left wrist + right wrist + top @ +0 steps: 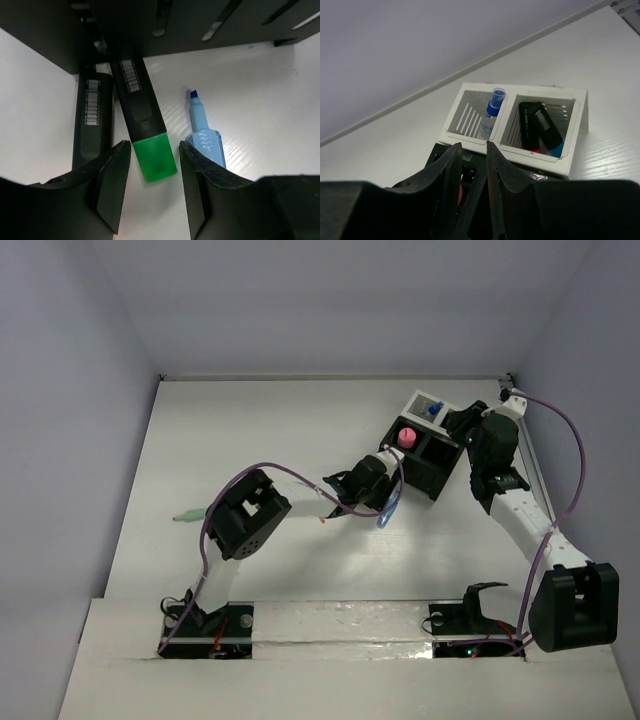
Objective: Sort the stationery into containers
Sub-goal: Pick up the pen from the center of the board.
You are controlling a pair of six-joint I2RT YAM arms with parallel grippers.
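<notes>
While a small blue-capped clear bottle [492, 107] and two black markers [537, 125] sit in the slotted white box [580, 115], and a pink round-topped piece [407, 436] in the black divided box [430, 480], sorting looks part done.

Remaining on the matte white counter [260, 420]:
- glossy black green-capped highlighter [142, 120]
- second black marker [92, 125]
- uncapped translucent blue highlighter [204, 132]
- green pen [187, 515]

Left gripper [155, 150]: jaws hug the green cap; grip cannot be told. Right gripper [474, 147]: jaws narrow, empty.
</notes>
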